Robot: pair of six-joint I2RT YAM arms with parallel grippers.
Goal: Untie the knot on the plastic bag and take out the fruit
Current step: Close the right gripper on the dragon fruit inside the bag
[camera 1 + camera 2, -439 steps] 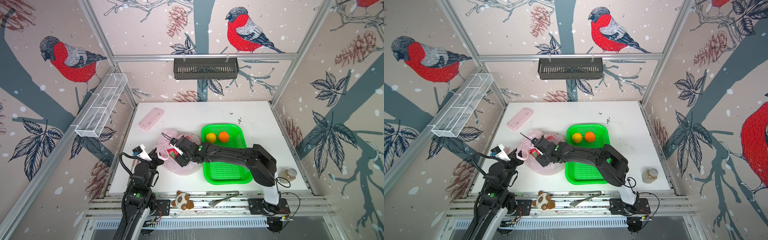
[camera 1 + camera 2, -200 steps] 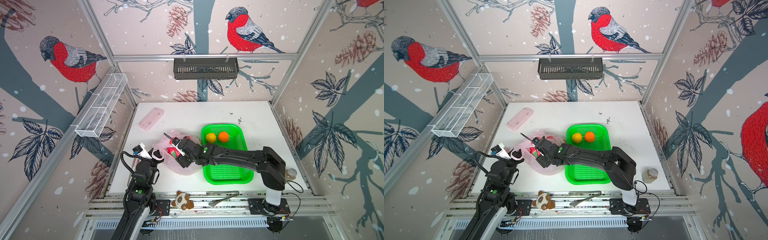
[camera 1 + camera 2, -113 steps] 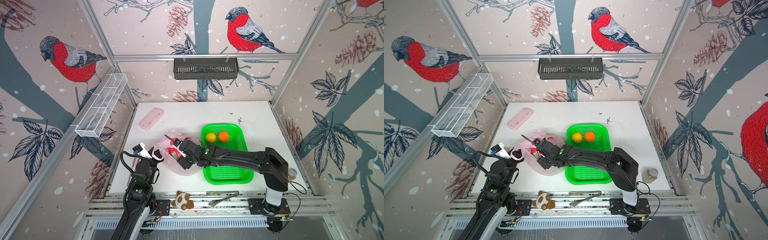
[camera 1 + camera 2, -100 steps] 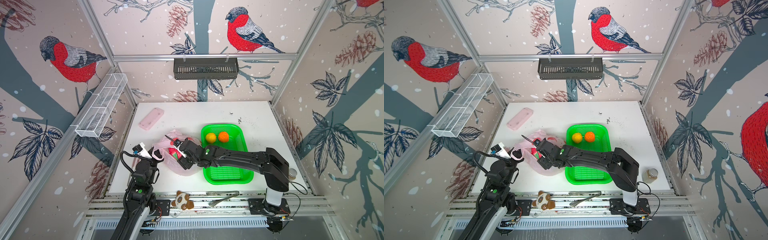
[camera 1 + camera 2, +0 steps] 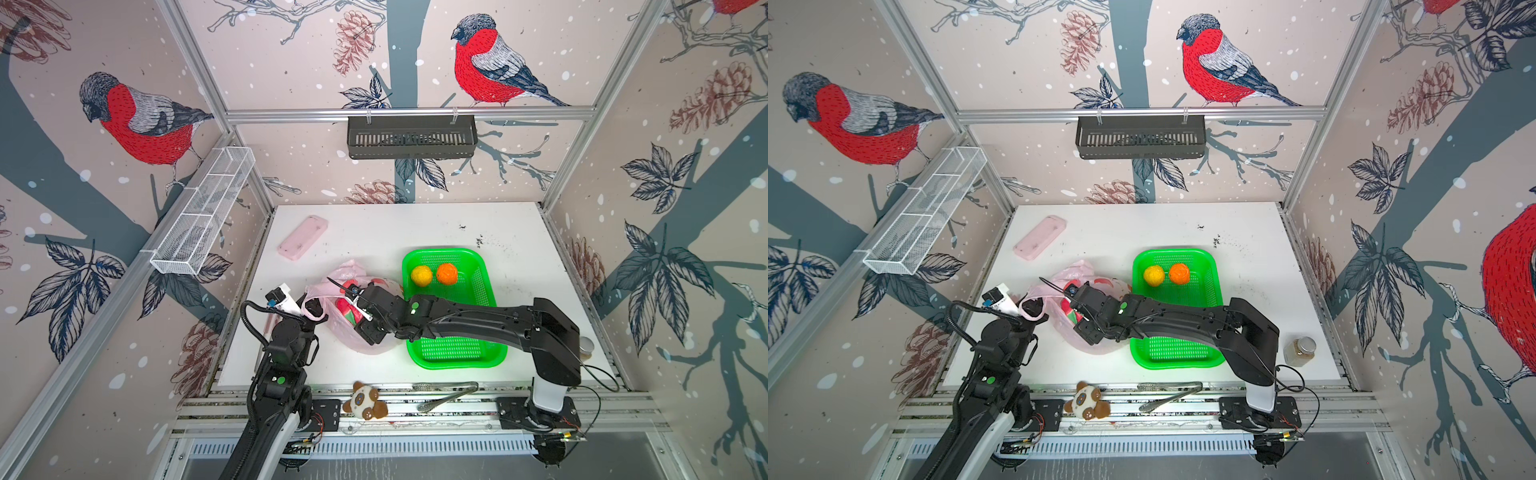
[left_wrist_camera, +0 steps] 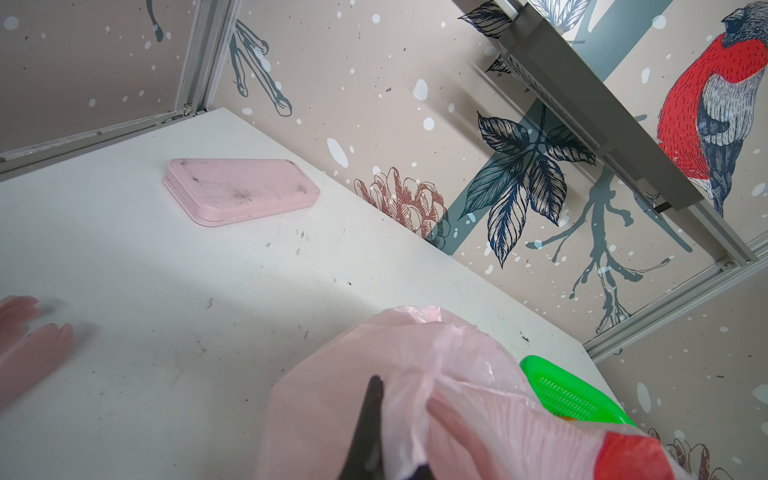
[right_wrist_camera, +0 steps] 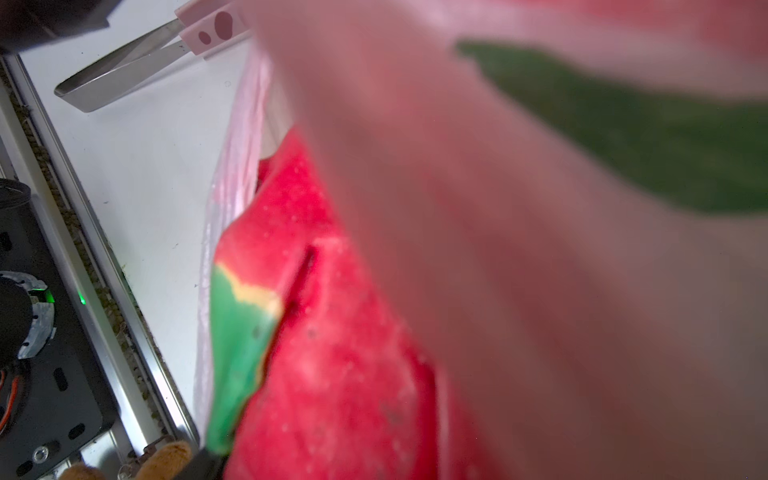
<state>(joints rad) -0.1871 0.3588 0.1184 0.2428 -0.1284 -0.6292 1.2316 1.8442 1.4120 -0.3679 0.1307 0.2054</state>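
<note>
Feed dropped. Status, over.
Left gripper shut on plastic bag handle. Right gripper inside bag at dragon fruit, grip unclear. Two balls in basket. Bag film crowds fruit.

I see my two arms in matte black, built of boxy jointed links. The left arm (image 5: 286, 336) has a ribbed black cable (image 5: 245, 320) looped at its side and a white-and-blue wrist block (image 5: 282, 296). The right arm (image 5: 478, 320) has a white lowest link (image 5: 548, 392) by its base. Each bears a small green dot (image 5: 414, 306).
</note>
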